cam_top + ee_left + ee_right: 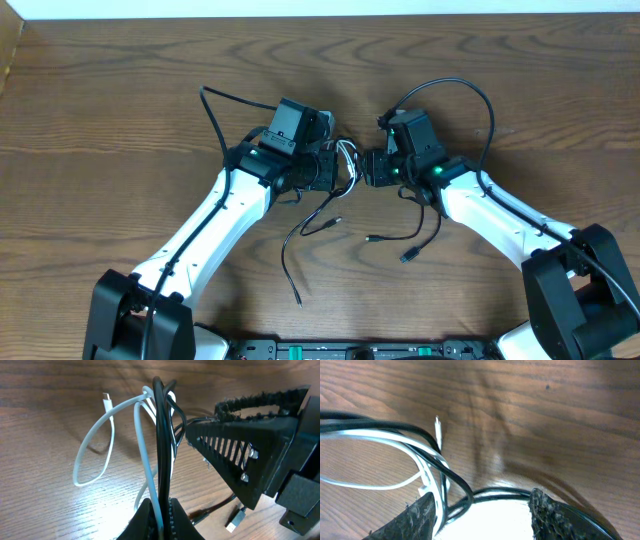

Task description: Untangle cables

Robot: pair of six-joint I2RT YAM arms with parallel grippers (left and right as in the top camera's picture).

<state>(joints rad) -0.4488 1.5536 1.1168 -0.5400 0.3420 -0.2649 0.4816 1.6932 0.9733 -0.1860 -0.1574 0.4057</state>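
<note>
Left arm is stretched in over mid-table (120,100), and the left gripper (161,512) is clamped tight. Black cable (160,445) and white cable (140,450) both rise out of its closed fingers as one bundle. From the top of that bundle the white cable swings out left in a wide loop, with its small plug (106,397) at the loop's far end.

Overhead, the tangle sits right between the two wrists: white strands bunched at the centre, black tails dropping onto the table toward the base, their ends lying loose and apart.

On to the right — the bundle bends over into the right gripper (482,502), whose jaws stand wide apart, pinching nothing. In its own camera the black cable curves across the gap between the fingers (420,517). Both cables pass the left-hand finger and stretch off to the left — whether they touch it, I cannot tell
</note>
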